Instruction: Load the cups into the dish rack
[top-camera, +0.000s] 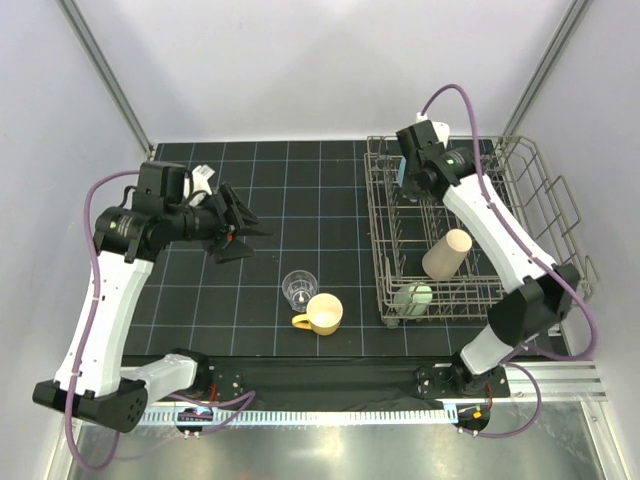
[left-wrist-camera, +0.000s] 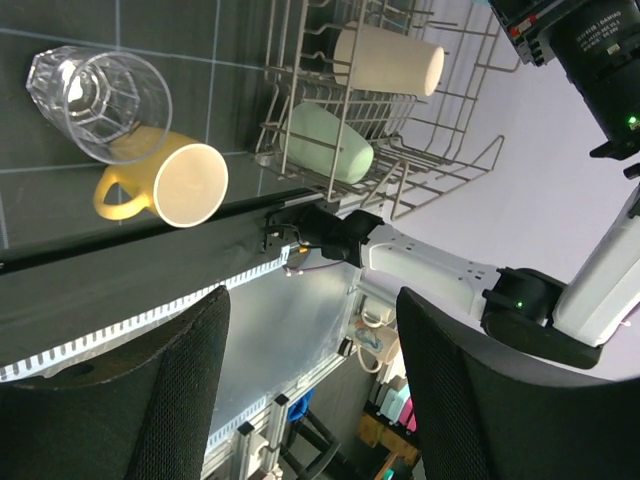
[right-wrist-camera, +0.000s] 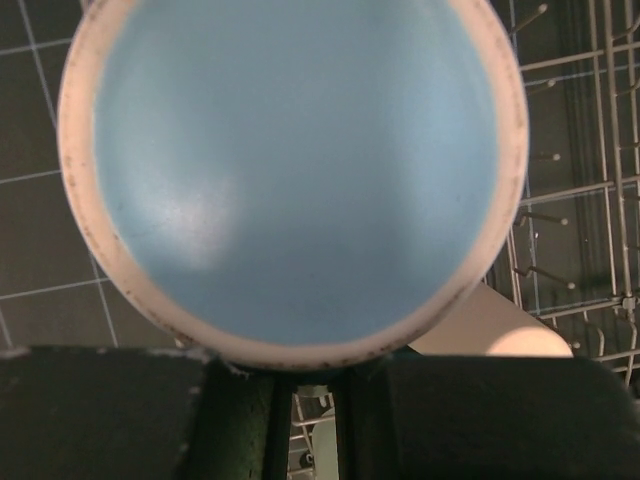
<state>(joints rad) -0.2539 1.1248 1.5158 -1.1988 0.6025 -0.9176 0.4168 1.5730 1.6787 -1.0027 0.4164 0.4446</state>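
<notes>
Cups are in three places at this moment. The light blue cup (right-wrist-camera: 290, 170) is held in the right gripper (top-camera: 408, 172), with the fingers closed on it, above the 10 o'clock corner of the dish rack (top-camera: 560, 205). Inside the rack, the tan tumbler (top-camera: 447, 253) lies tilted near the middle, and the pale green cup (top-camera: 413, 297) lies at about 7 o'clock, close to the near wall. The clear glass (top-camera: 299, 288) and the yellow mug (top-camera: 322, 314) are not yet loaded. They stand on the black mat (top-camera: 300, 190), both seemingly mouth up, with the glass just beside the mug at its 11 o'clock and the handle pointing to 9 o'clock. The left gripper (top-camera: 235, 225) hangs over the mat at 10 o'clock from the glass, fingers spread wide and holding nothing.

You should treat the blue cup as stiff, light and smooth. It looks glazed, so I judge that it can slip in the fingers and chip against the wire; lower it softly between the tines. The glass is probably the most fragile and slippery piece. Take it on the wall at the rim, one finger inside and one outside. For the mug the same hold on the wall seems safer than the handle.
</notes>
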